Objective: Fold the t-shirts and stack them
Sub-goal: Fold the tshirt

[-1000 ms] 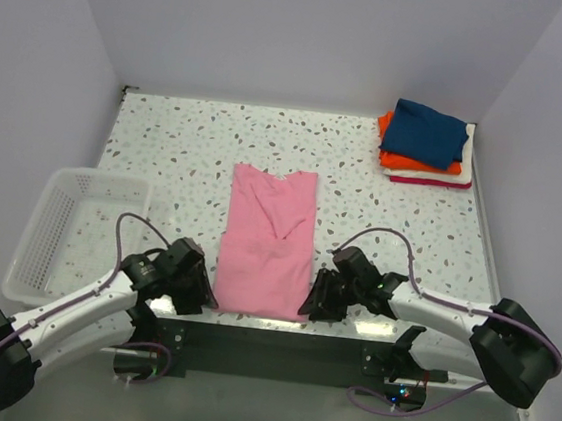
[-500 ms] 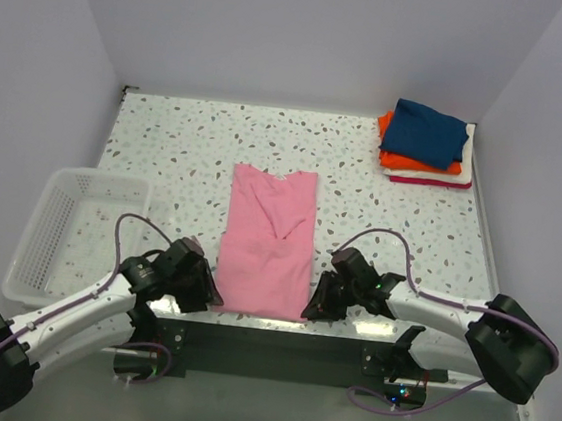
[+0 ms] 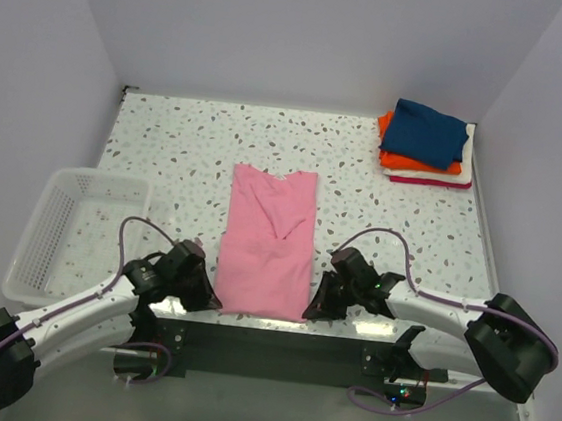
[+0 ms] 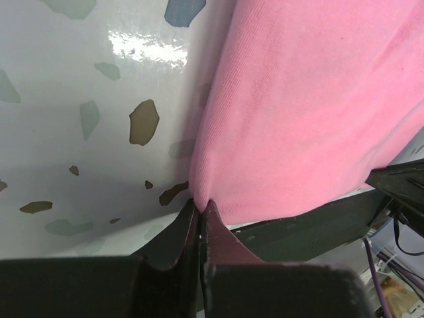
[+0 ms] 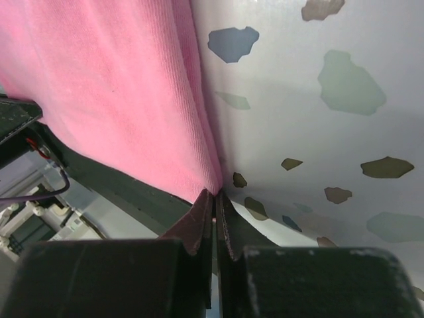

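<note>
A pink t-shirt (image 3: 266,254), folded into a long strip, lies on the speckled table (image 3: 187,150) with its hem at the near edge. My left gripper (image 3: 210,300) is shut on the hem's near left corner (image 4: 202,192). On the other side my right gripper (image 3: 312,308) is pinched shut on the near right corner (image 5: 211,179). In both wrist views (image 4: 200,204) (image 5: 214,193) the dark fingertips meet with pink cloth nipped between them. A stack of folded t-shirts (image 3: 425,143), navy on top of orange, white and red, rests at the far right corner.
A white wire basket (image 3: 62,233) stands at the table's left edge, beside my left arm. The black front rail (image 3: 267,345) runs between the arm bases just below the shirt's hem. Walls close in the table on three sides.
Both grippers have closed from part open onto the pink shirt's near corners. My left arm has crept slightly inward toward the hem; the shirt has not moved.
</note>
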{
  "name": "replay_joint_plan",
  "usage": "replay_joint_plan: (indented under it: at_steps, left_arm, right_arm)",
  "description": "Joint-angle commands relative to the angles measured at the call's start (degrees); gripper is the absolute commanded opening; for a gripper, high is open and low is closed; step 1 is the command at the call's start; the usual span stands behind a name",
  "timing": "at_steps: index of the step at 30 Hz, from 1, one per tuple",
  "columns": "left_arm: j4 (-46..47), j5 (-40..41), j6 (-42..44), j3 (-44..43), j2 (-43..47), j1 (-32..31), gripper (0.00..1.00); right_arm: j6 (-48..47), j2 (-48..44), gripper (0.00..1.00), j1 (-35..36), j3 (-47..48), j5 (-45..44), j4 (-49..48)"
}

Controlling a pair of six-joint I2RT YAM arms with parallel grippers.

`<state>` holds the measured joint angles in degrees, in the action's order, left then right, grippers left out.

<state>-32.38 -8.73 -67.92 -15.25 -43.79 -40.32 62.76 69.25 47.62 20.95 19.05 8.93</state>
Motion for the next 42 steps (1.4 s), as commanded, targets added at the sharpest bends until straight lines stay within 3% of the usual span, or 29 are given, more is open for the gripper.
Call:
replay_joint_plan:
  at_steps: [1, 12, 18, 30, 42]
  left_arm:
    - [0.5, -0.1, 1.4, -2.3, -0.3, -0.5, 0.00]
    - [-8.0, -1.2, 4.8, -7.2, 2.5, -2.8, 0.00]
    - [-10.9, 1.2, 7.0, -13.9, 2.7, -3.5, 0.00]
    - [-5.5, 4.5, 13.8, -25.8, -7.5, -0.6, 0.00]
    - [1.2, -0.8, 21.7, -36.1, -18.1, 9.7, 0.00]
  right_arm:
    - [-2.1, -1.8, 0.00, 0.2, 2.3, -0.7, 1.4]
    - [-6.2, -10.2, 0.00, 3.6, 1.5, 1.3, 6.1]
    - [-10.2, -15.4, 0.00, 4.3, 6.9, -3.2, 14.4]
    - [-14.3, -10.3, 0.00, 1.0, 20.3, -12.0, 21.9]
    - [-19.5, -0.4, 0.00, -11.7, 31.8, -8.5, 19.9]
